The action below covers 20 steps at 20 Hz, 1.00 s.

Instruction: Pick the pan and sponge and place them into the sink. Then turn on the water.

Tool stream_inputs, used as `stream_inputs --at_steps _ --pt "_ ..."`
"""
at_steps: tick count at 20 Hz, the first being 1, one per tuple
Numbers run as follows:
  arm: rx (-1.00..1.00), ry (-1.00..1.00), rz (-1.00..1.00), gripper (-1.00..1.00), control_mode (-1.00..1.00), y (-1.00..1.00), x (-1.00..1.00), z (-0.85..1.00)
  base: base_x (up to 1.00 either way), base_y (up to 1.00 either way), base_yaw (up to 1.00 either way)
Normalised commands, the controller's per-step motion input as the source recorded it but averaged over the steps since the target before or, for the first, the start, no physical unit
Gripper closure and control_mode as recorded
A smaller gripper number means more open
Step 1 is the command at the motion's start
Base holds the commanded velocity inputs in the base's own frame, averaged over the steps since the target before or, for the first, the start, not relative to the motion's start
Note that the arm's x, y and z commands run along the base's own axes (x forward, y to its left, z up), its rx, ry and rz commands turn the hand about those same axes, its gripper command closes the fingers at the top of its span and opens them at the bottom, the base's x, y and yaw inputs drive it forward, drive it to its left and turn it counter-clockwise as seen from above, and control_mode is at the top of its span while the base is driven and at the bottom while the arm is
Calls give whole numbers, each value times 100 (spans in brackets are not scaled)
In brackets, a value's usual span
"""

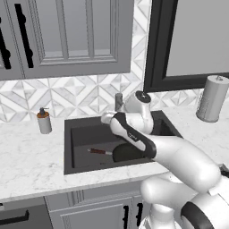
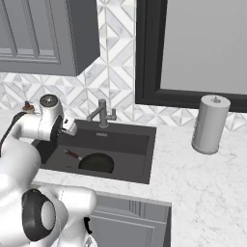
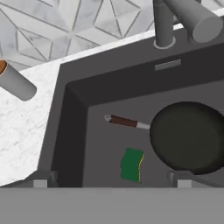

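no readable text, labels, brands or numbers on anything

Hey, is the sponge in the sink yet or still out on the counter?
In. The hand view shows the sponge lying on the floor of the sink, beside the pan and just below its handle.

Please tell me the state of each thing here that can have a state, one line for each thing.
pan: upright, lying in the sink.
sponge: green side up, on the sink floor beside the pan.
sink: dry.
faucet: no water running.
gripper: open, holding nothing, above the sink.
soap dispenser: upright on the counter.
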Motion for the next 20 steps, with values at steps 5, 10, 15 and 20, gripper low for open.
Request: stream_inputs --at_steps 5,10,15,20 --pt "1 0 -7 -100 -100 -91 -1 5 0 0 0" --pt "9 0 -6 -100 -100 -100 0 0 0 0 0" --pt "13 0 -1 -100 -100 -95 0 0 0 0 0" --pt "9 0 0 -100 -100 -46 2 0 0 0 0"
